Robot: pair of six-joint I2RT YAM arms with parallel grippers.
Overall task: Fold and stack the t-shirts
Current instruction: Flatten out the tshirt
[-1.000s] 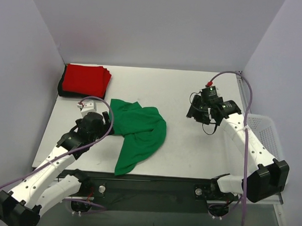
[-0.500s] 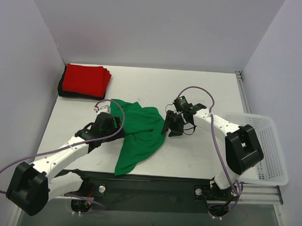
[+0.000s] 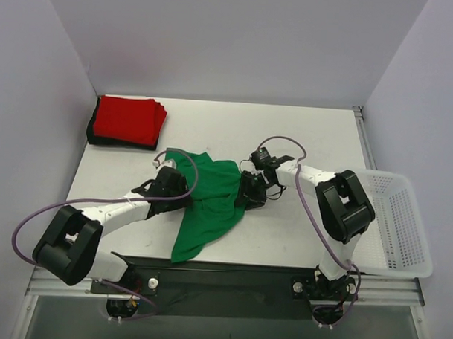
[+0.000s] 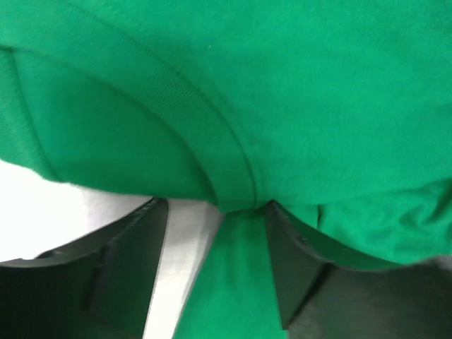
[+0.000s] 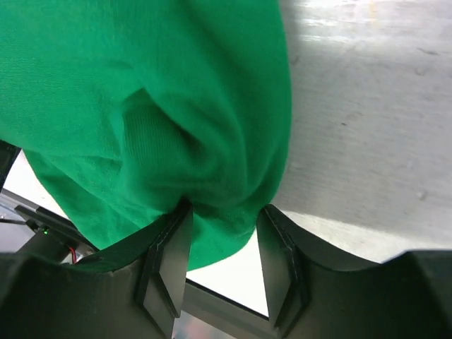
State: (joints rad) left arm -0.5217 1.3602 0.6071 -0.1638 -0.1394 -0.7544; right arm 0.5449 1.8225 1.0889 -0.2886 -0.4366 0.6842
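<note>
A bright green t-shirt (image 3: pixel 211 195) lies crumpled near the table's front middle. A folded red t-shirt (image 3: pixel 128 119) rests on a black one (image 3: pixel 92 133) at the back left. My left gripper (image 3: pixel 183 184) is at the green shirt's left edge. In the left wrist view it (image 4: pixel 215 212) is open, with the ribbed collar (image 4: pixel 212 162) at its fingertips and green cloth in the gap. My right gripper (image 3: pixel 248 194) is at the shirt's right edge. The right wrist view shows it (image 5: pixel 224 215) open, with a bunched fold of green fabric (image 5: pixel 141 92) pushed between its tips.
A white mesh basket (image 3: pixel 399 220) hangs off the table's right side. The table's front edge (image 3: pixel 231 260) runs just below the green shirt's hanging tail. Purple cables loop over both arms.
Both arms swung inward to the green shirt, the right one from the far right of the table. The left jaws narrowed, and cloth now sits between both pairs of fingers.
</note>
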